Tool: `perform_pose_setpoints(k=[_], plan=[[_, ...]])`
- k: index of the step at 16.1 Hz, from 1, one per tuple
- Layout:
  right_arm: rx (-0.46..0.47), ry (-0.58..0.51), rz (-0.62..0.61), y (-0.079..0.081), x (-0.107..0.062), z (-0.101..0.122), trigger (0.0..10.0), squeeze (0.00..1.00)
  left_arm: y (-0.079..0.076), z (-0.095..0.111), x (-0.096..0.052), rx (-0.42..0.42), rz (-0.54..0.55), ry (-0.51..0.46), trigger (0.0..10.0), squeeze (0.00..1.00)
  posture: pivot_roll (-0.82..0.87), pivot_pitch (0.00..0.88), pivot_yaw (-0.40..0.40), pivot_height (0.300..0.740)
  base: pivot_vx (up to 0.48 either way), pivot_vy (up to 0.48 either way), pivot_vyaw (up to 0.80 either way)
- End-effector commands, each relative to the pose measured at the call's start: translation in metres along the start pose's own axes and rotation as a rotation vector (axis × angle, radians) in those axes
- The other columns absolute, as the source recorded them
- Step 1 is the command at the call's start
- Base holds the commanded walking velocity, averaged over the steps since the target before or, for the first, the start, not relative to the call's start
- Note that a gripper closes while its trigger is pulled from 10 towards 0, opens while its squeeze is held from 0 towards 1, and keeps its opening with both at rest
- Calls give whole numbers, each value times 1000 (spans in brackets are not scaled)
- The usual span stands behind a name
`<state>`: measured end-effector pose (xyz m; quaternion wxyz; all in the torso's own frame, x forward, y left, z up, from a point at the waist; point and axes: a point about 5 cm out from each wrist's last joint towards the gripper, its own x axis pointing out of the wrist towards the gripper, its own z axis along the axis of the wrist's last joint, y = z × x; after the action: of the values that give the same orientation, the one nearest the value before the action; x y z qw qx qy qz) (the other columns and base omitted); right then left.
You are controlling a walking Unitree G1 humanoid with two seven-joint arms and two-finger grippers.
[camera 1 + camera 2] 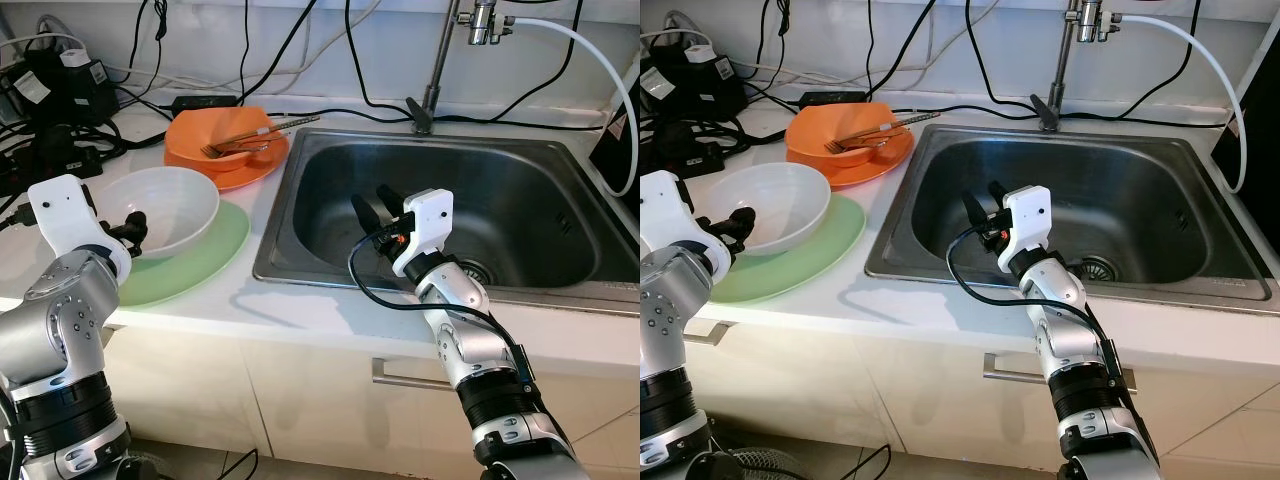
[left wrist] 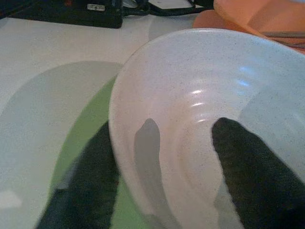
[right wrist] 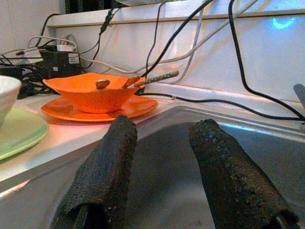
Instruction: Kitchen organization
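While I watch through the head cameras, the left gripper (image 1: 132, 228) sits at the near rim of the white bowl (image 1: 165, 205), a speckled, glossy dish resting on a pale green plate (image 1: 205, 260) on the counter left of the sink (image 1: 520, 185); farther back an orange bowl (image 1: 225, 140) holds a fork and chopsticks. The right gripper (image 1: 375, 210) hangs over the sink, fingers apart and empty. In the left wrist view one finger (image 2: 252, 176) lies inside the bowl and the other outside, straddling the wall; I cannot tell whether they pinch it. In the right wrist view both fingers are cut off at the bottom edge.
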<state>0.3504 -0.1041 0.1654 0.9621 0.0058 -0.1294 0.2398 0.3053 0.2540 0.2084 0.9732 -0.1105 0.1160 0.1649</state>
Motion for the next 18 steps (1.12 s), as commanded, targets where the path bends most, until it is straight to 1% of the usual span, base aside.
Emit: perform_pose_setpoints(k=[1, 10, 18], plan=[[-9, -23, 23, 2, 2, 7, 10000, 0, -1, -3, -1, -10, 1, 18, 0, 0, 126, 42, 25, 740, 0, 0, 0], [-14, -21, 25, 1, 3, 7, 10000, 0, -6, -7, 0, -27, -12, 24, 0, 0, 125, 42, 20, 740, 0, 0, 0], [-16, -18, 30, 2, 5, 6, 10000, 0, -9, -3, -1, -30, -5, -6, 0, 0, 121, 18, 24, 740, 0, 0, 0]])
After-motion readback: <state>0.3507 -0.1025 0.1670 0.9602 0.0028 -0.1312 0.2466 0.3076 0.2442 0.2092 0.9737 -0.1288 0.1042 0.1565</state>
